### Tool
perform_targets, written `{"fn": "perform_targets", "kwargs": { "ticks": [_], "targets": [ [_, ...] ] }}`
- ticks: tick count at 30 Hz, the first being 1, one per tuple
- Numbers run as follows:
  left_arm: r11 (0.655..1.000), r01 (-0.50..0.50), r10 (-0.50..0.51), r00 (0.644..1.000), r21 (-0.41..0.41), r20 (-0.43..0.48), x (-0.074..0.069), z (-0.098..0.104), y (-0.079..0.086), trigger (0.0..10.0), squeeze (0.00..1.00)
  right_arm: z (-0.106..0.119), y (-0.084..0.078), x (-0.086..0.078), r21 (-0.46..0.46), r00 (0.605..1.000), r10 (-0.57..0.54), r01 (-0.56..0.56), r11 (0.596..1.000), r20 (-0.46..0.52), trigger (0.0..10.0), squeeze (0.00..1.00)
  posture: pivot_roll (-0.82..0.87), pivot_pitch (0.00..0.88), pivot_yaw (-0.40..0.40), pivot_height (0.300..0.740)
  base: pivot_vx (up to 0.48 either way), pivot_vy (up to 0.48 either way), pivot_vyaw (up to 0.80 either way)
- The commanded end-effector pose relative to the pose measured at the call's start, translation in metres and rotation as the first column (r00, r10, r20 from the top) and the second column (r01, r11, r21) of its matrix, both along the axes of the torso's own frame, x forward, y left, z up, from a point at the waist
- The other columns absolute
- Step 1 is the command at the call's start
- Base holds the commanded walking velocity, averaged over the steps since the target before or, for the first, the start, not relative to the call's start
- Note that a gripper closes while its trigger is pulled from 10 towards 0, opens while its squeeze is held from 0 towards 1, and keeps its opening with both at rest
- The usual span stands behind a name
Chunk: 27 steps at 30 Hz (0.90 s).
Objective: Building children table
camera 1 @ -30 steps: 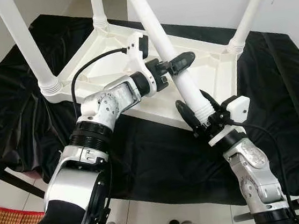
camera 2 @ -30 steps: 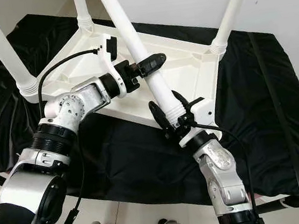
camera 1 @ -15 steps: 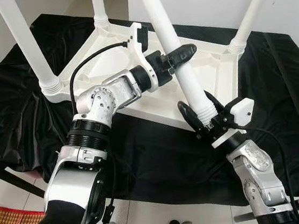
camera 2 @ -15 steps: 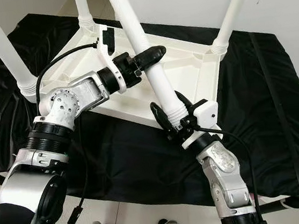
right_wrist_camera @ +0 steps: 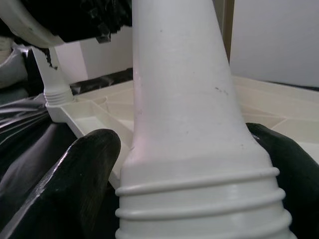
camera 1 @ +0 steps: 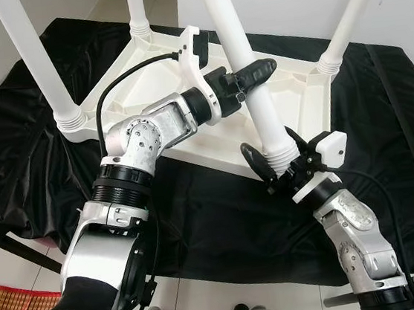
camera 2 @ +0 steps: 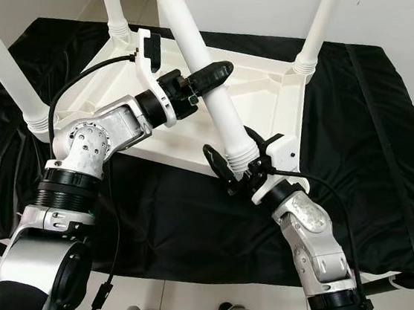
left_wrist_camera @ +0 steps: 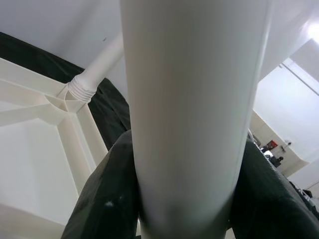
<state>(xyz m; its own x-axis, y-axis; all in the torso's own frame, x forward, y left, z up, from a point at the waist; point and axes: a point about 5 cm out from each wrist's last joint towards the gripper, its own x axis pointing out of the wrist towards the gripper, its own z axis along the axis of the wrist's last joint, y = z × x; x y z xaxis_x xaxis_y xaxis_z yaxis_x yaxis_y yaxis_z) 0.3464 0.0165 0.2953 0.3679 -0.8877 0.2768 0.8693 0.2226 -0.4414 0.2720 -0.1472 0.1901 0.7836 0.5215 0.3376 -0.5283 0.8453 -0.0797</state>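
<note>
Three legs (camera 1: pixel 42 76) are standing in the upside-down table (camera 1: pixel 302 103); the left end effector is pinching the last leg (camera 1: pixel 246 68), the right one is open around its end.

Smooth white plastic table leg (camera 1: pixel 244 53); glossy, seemingly cloth black sheet (camera 1: pixel 214 221)

Black cloth (camera 1: pixel 222 220) spread underneath; woven orange mat (camera 1: pixel 7 305) on tiled floor (camera 1: pixel 224 303).

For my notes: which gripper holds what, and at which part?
Left gripper holds the fourth table leg at mid-shaft; right gripper is open around its threaded bottom end.
</note>
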Motion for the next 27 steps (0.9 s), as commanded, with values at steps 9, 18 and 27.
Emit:
{"fn": "perform_targets", "kwargs": {
  "ticks": [9, 18, 27],
  "targets": [
    [0.981, 0.157, -0.180, 0.954, 0.110, 0.240, -0.014, -0.006, -0.011, 10.0, 0.00, 0.022, -0.003, 0.004, -0.047, 0.997, 0.079, -0.079, 0.996, -0.015, 10.0, 0.00, 0.02, 0.139, -0.050, 0.740, 0.000, 0.000, 0.00],
    [0.980, 0.147, -0.179, 0.949, 0.136, 0.261, -0.013, -0.005, -0.006, 10.0, 0.00, 0.025, -0.011, 0.005, -0.050, 0.994, 0.092, -0.095, 0.994, -0.067, 10.0, 0.00, 0.02, 0.135, -0.049, 0.740, 0.000, 0.000, 0.00],
    [0.970, 0.179, -0.225, 0.915, 0.163, 0.336, -0.031, 0.003, -0.021, 10.0, 0.00, 0.040, -0.020, 0.017, -0.139, 0.982, 0.061, -0.087, 0.986, -0.178, 10.0, 0.00, 0.02, 0.132, -0.048, 0.740, 0.000, 0.000, 0.00]
  ]
}}
